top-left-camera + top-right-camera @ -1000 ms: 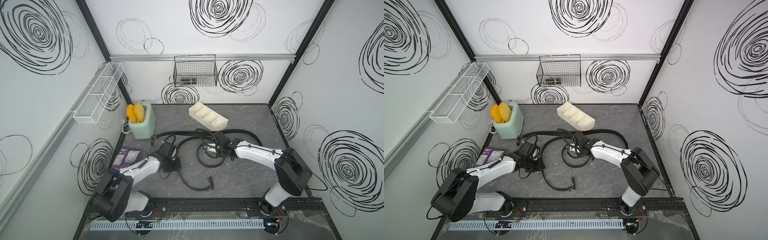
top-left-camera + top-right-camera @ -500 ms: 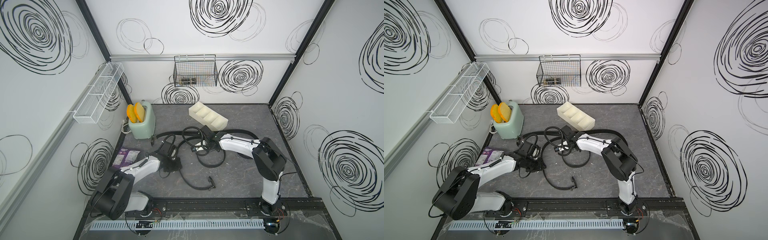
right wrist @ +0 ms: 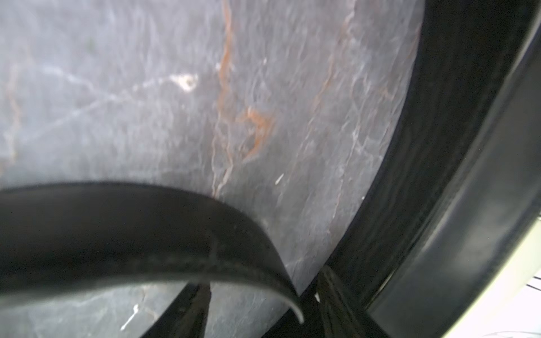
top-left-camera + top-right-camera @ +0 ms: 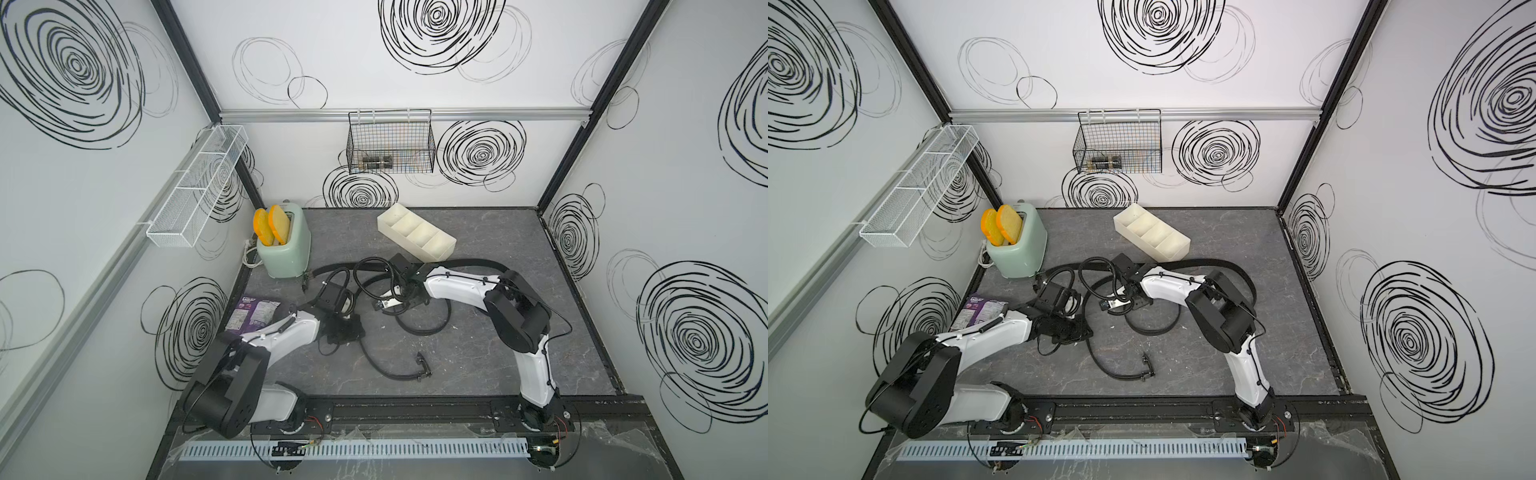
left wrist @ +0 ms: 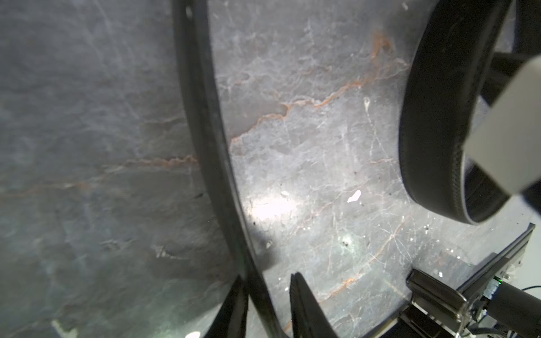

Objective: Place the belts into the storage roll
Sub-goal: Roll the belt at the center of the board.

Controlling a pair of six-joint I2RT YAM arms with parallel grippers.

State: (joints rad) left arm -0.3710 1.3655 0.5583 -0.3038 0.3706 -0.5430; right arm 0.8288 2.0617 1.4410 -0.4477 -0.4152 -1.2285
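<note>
One black belt (image 4: 388, 370) curves across the grey table to its buckle (image 4: 422, 365). Its strap (image 5: 205, 117) runs on edge between the fingers of my left gripper (image 4: 353, 332) (image 5: 268, 278), touching one finger with a gap to the other, so the jaws are open. A second belt (image 4: 478, 262) arcs behind the right arm and loops out below it (image 4: 432, 328). Its curled end (image 3: 146, 234) lies across my right gripper (image 4: 395, 302) (image 3: 265, 278), whose fingers stand apart. The cream storage roll (image 4: 441, 254) (image 4: 1177, 249) stands behind the right gripper, its compartments bare.
A green toaster (image 4: 284, 245) with bread stands at the back left and a purple packet (image 4: 255, 313) lies by the left arm. Thin robot cables (image 4: 374, 266) loop between the grippers. A black wire basket (image 4: 390, 145) and a white mesh shelf (image 4: 195, 191) hang on the walls.
The right arm has folded and its gripper has moved left toward the left gripper, leaving the belt loop in place. Its jaws have narrowed slightly. The left arm has hardly moved.
</note>
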